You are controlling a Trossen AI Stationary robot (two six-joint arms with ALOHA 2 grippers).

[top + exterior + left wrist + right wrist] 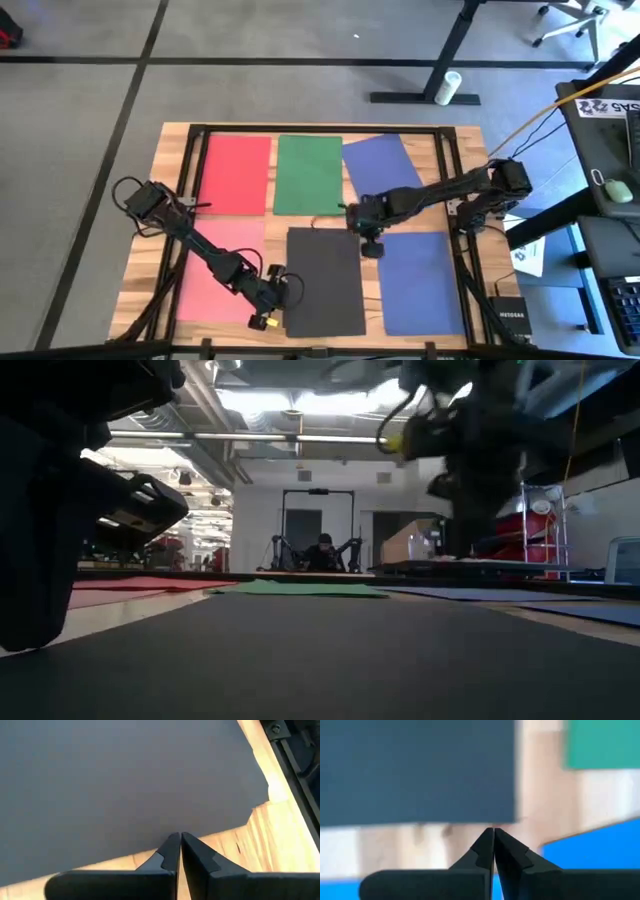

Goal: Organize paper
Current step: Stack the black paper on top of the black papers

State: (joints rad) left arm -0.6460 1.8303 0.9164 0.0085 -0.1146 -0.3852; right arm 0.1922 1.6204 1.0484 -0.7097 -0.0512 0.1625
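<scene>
You have six sheets on the counter (170, 170): red sheet (237, 174) upper left, green sheet (308, 174) upper centre, two blue sheets (381, 165) (421, 283) right, pink sheet (219, 270) lower left, dark grey sheet (324, 281) lower centre. Bare wood shows between sheets. Left claw (180, 840) pinched together, empty, tips at the grey sheet's edge. Right claw (493, 836) also fully closed, empty, above the grey sheet's top edge.
</scene>
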